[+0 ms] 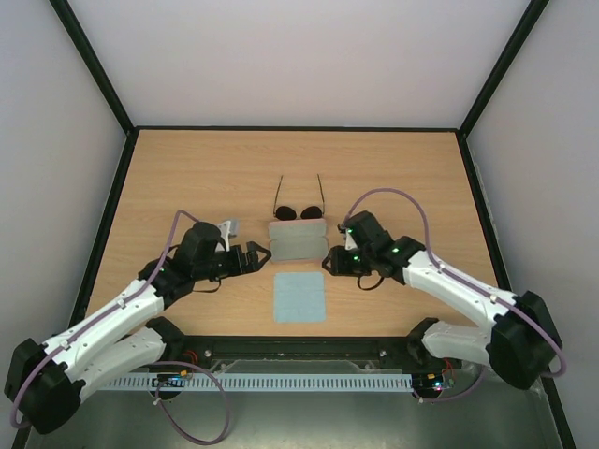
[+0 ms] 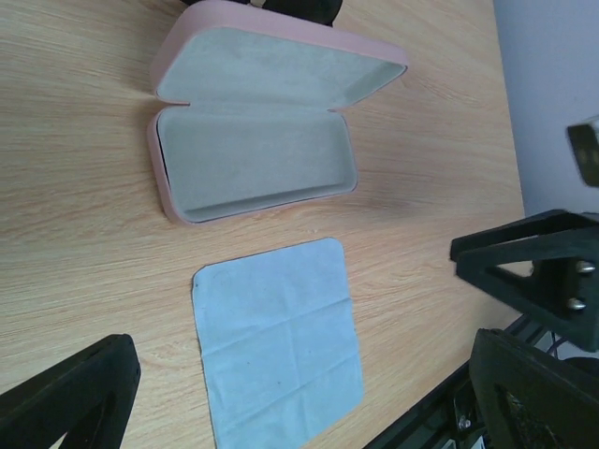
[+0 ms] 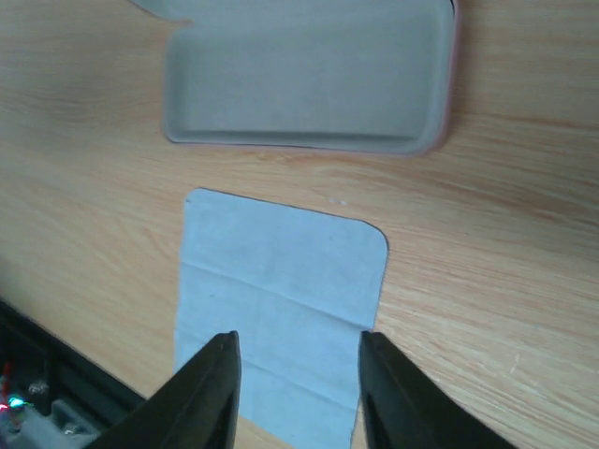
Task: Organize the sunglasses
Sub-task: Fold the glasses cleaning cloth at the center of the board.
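Wood-grain table [image 1: 187, 187] seen from above, with two robot arms reaching in from the near edge. At the centre lies a pink glasses case [image 1: 298, 238], its lid swung open and its pale grey lining showing. The sunglasses [image 1: 298, 211] lie on the table just beyond the far side of the case. Their two round dark lenses are next to the case and their thin arms are unfolded, pointing away toward the far edge. They are outside the case, and neither claw touches them. A light blue square cloth [image 1: 299, 296] lies flat on the table on the near side of the case, a narrow strip of bare wood between the two.

The left claw [image 1: 255, 257] sits just left of the case with its black fingers [image 2: 75, 393] spread wide. It grips nothing and is apart from both the case and the cloth.

The right claw [image 1: 332, 259] sits just right of the case. From its own wrist camera, its two fingers [image 3: 211, 383] stand partly apart over the near part of the cloth, with blue fabric visible in the gap. Nothing is held between them, and whether the tips touch the cloth cannot be told.
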Available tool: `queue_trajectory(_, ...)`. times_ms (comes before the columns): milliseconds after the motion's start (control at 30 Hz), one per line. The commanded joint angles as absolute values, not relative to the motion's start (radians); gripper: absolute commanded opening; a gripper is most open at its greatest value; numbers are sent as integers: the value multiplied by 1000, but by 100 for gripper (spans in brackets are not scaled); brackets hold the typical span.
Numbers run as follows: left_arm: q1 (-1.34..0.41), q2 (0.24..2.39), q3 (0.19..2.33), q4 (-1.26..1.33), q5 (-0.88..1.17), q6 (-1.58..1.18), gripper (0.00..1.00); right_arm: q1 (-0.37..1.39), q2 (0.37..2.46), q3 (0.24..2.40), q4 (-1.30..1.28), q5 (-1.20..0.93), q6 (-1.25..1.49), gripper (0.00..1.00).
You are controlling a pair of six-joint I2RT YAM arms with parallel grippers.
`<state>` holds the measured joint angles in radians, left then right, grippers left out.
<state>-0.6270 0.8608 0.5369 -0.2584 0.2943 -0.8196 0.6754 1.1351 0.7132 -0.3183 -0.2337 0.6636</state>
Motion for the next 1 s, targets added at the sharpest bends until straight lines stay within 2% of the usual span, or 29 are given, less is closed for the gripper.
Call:
queue_trajectory(0,-625,818,524,-277,265,-837,99,764,1233,781,-397,-38,641,28)
queue_trajectory(67,-627,803,532,-300,236,-834,99,798,1276,800,-405,16,640,24)
queue_trajectory(300,-628,830,514,-308,198,-804,99,887,1412,853,-432,188,640,20)
queue_trajectory(533,-628,812,498,-329,179,-794,99,896,1497,875,-401,178,645,10)
queue_trajectory(800,-632,887,493,-300,166,-772,99,902,1528,869,-366,163,650,13)
queue_trajectory(900,-665,943,504,-282,139,-769,91,903,1487,841,-357,159,658,16)
queue_trajectory(967,-701,986,516,-276,112,-769,81,902,1465,826,-347,151,663,16)
